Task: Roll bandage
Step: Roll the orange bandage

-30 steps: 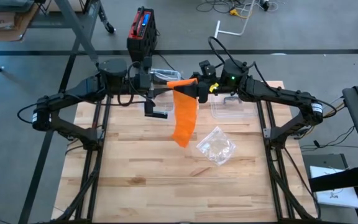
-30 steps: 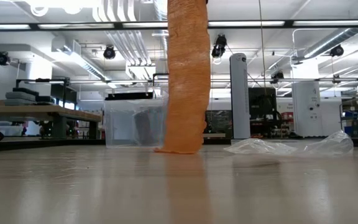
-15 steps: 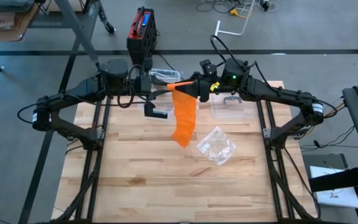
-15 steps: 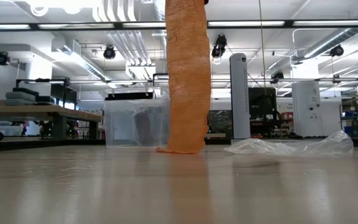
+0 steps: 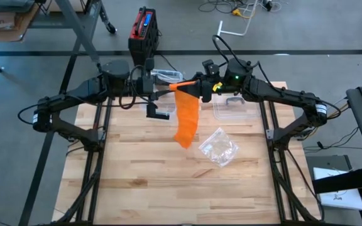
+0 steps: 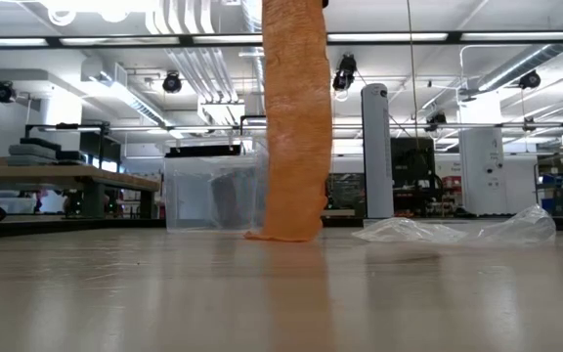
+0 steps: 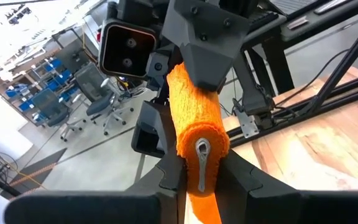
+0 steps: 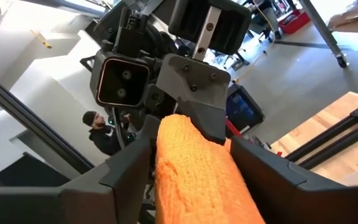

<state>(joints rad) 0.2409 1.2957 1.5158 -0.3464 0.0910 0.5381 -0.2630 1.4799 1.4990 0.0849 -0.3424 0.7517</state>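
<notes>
An orange bandage is partly wound into a roll [image 5: 185,85] held in the air over the table's far middle. Its loose strip [image 5: 186,119] hangs down from the roll, and its lower end [image 6: 283,233] rests crumpled on the wooden table. My left gripper [image 5: 170,89] is shut on the roll from the left. My right gripper [image 5: 198,86] is shut on it from the right. The two grippers face each other. In the left wrist view a small metal clip [image 7: 202,151] shows on the roll's end face. My left gripper pinches the roll's left end [image 7: 199,134] between its two fingers, one on each side of the roll. The fingers [image 7: 171,177] come level from the table's left, along the roll's axis. The roll is clear of the table. My right gripper pinches the roll's right end [image 8: 188,158] between its two fingers [image 8: 129,168], one on each side. It comes level from the table's right, along the roll's axis. The roll is level and lifted, and the strip hangs below it to the table.
A crumpled clear plastic bag [image 5: 219,147] lies right of the strip's lower end. A clear plastic lid lies at the far right under the right arm. A clear box [image 6: 213,191] shows behind the strip. A person [image 8: 101,134] stands beyond the table.
</notes>
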